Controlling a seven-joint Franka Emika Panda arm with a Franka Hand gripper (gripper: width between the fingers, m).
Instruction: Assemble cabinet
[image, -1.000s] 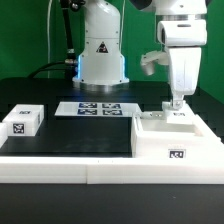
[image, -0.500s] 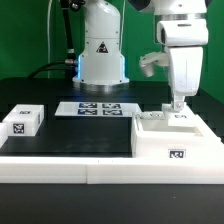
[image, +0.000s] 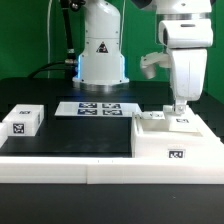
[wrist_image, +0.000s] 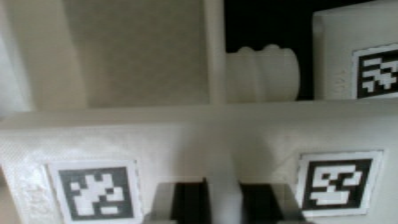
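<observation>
The cabinet (image: 165, 140), a large white box with square marker tags, stands on the black mat at the exterior view's right. My gripper (image: 178, 106) points straight down onto its far top edge. In the wrist view the two dark fingers (wrist_image: 183, 206) stand close together with a thin white ridge of a separate tagged white piece between them, so the gripper appears shut on that ridge. Two tags (wrist_image: 93, 190) flank the fingers. A white ribbed peg (wrist_image: 263, 75) shows in the dark hollow beyond.
A small white tagged block (image: 22, 122) sits at the exterior view's left. The marker board (image: 98, 108) lies flat at the back centre, before the robot base (image: 100, 50). A white rim (image: 60, 162) borders the mat's front.
My gripper has shifted slightly toward the exterior view's right, and the tagged white piece it holds seems to have shifted a little with it. The block and marker board have not moved.
</observation>
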